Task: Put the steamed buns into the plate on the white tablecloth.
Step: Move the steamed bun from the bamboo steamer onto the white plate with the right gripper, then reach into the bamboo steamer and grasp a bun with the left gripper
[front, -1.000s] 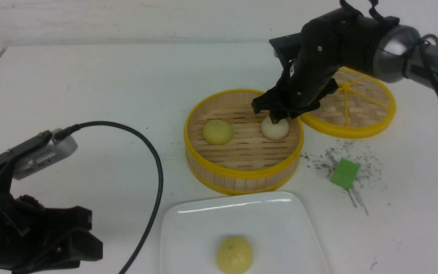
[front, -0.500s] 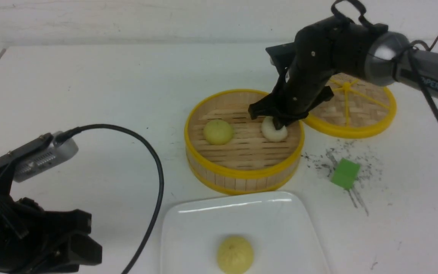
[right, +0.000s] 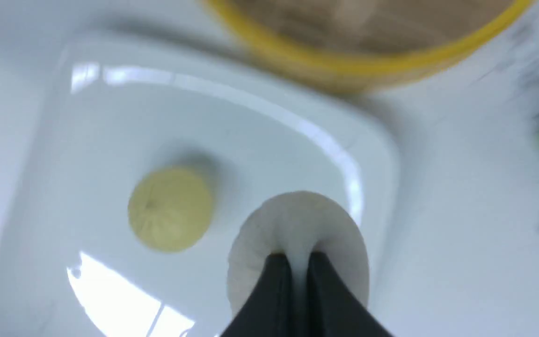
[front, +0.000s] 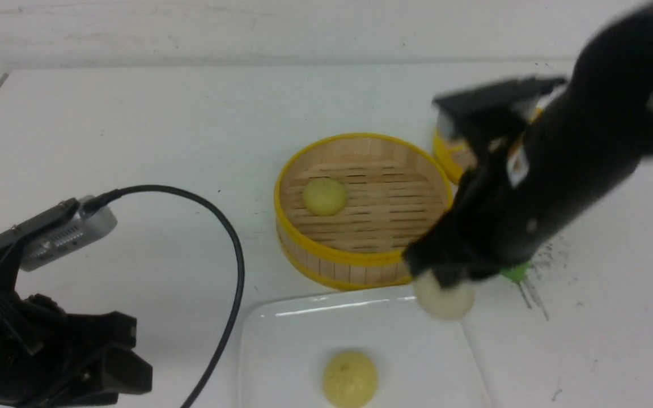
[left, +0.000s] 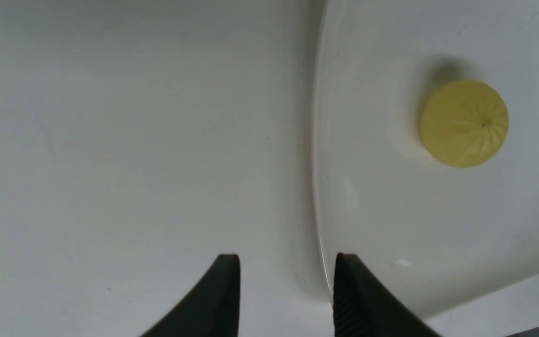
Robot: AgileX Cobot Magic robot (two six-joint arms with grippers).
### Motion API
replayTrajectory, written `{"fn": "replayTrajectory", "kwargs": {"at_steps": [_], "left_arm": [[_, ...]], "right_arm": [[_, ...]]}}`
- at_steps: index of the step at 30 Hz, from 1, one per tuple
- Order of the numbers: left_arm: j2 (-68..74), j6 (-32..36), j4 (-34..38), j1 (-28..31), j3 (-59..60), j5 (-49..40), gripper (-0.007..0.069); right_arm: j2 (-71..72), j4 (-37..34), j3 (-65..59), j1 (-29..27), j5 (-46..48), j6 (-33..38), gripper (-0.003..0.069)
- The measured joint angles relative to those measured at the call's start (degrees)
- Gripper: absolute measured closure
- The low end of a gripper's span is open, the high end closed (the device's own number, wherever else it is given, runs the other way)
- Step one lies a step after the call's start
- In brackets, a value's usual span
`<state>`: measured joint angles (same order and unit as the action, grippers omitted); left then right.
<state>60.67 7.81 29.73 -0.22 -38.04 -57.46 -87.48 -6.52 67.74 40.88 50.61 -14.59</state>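
Observation:
My right gripper [front: 445, 281] is shut on the whitish steamed bun [front: 444, 301], pinching its pleated top [right: 297, 220] between the two black fingertips. The bun hangs over the far right corner of the white plate [front: 406, 340], above its rim [right: 358, 187]. One pale yellow bun [front: 350, 378] lies on the plate near its middle. Another yellow bun [front: 324, 196] sits in the left half of the bamboo steamer basket [front: 332, 258]. My left gripper [left: 287, 257] stands open and empty at the plate's left edge [left: 318, 187], low at the front left.
The steamer basket stands just behind the plate. Its woven lid [front: 445, 153] and a green cube [front: 516, 273] are mostly hidden behind my right arm. A black cable [front: 236, 249] loops from the left wrist camera across the white tablecloth [front: 134, 124].
My right gripper closed on the whitish bun in the steamer, lifted it out and swung it forward to the plate's far right corner. The left arm stayed put.

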Motion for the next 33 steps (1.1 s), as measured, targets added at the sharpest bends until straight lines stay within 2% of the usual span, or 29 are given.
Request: {"fn": "replayTrajectory", "kwargs": {"at_steps": [3, 7, 8, 9, 10, 11, 14, 17, 19, 23, 24, 25, 27, 28, 31, 32, 33], "left_arm": [[0.0, 0.0, -0.1, 0.0, 0.0, 1.2, 0.0318], [0.0, 0.0, -0.2, 0.0, 0.0, 2.8, 0.0318], [0.0, 0.0, -0.2, 0.0, 0.0, 2.9, 0.0318], [0.0, 0.0, -0.3, 0.0, 0.0, 3.4, 0.0319], [0.0, 0.0, -0.3, 0.0, 0.0, 3.5, 0.0319], [0.0, 0.0, -0.1, 0.0, 0.0, 3.9, 0.0319], [0.0, 0.0, 0.9, 0.0, -0.4, 3.9, 0.0319], [0.0, 0.0, 2.7, 0.0, -1.4, 4.9, 0.0319], [0.1, 0.0, 3.8, 0.0, -2.7, 5.4, 0.0319], [2.4, 0.0, 4.5, 0.0, -7.3, 3.9, 0.0342], [2.6, 0.0, 4.5, 0.0, -7.6, 3.9, 0.0342], [4.4, 0.0, 4.5, 0.0, -10.1, 2.9, 0.0386], [7.0, 0.0, 4.3, 0.0, -13.0, 1.2, 0.0459], [8.5, 0.0, 4.3, 0.0, -14.5, 0.3, 0.0502], [12.6, -0.1, 3.1, -1.7, -18.4, -1.3, 0.0600], [13.3, -0.3, 2.8, -2.3, -19.0, -1.3, 0.0604], [16.3, -1.8, 1.1, -5.3, -21.6, -1.5, 0.0622]], "right_arm": [[-0.8, -0.1, -10.5, 2.9, -12.1, -1.3, 0.0619], [-2.9, -0.1, -15.9, 3.5, -20.4, -1.7, 0.0536], [-3.3, -0.1, -16.3, 3.5, -20.8, -1.8, 0.0512], [-4.1, 0.0, -16.6, 3.5, -21.3, -2.4, 0.0426], [-4.1, 0.0, -16.6, 3.5, -21.3, -2.4, 0.0416], [-4.2, 0.1, -16.2, 3.5, -20.5, -2.5, 0.0347], [-2.3, 1.7, -13.2, 3.5, -14.6, -2.5, 0.0218], [2.0, 5.3, -9.0, 3.5, -7.2, -2.5, 0.0186], [5.4, 8.6, -6.9, 3.5, -3.1, -2.5, 0.0210], [16.4, 16.4, -5.2, 3.5, 6.3, -3.8, 0.0394], [16.9, 16.7, -5.3, 3.5, 7.1, -4.1, 0.0420], [21.5, 19.2, -6.1, 3.5, 9.3, -5.7, 0.0526], [27.3, 21.7, -8.3, 3.5, 12.0, -8.2, 0.0638], [30.7, 22.7, -10.1, 3.5, 13.3, -9.4, 0.0663], [38.2, 23.3, -15.4, 3.5, 15.0, -12.0, 0.0675], [38.2, 23.3, -15.8, 3.5, 15.0, -12.1, 0.0675], [42.4, 23.4, -19.1, 3.5, 15.3, -12.7, 0.0675]]}}
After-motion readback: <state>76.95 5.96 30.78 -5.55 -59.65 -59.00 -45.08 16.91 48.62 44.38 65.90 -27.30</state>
